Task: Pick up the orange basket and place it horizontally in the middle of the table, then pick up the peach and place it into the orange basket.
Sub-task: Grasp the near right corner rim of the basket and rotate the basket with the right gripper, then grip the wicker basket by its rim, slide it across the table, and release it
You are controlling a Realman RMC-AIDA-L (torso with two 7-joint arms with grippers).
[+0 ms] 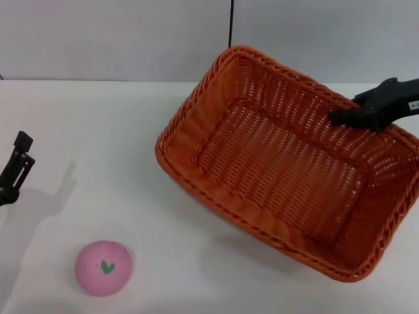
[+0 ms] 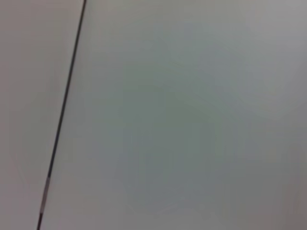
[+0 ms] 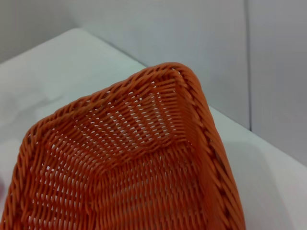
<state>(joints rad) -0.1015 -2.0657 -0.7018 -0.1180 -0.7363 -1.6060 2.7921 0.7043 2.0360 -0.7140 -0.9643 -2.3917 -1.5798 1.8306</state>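
Large rectangular orange woven wicker basket (image 1: pixel 288 163), skewed toward the white table's (image 1: pixel 98 131) far right corner, right gripper (image 1: pixel 350 116) clamped on its rim; placement unfinished. Small round pink peach (image 1: pixel 103 267) waits at near edge.

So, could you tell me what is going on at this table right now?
The right gripper is at the far rim of the large orange woven wicker basket, which sits skewed on the white table. The small round pink peach lies outside it, near the front. The left gripper waits at the table's left edge.
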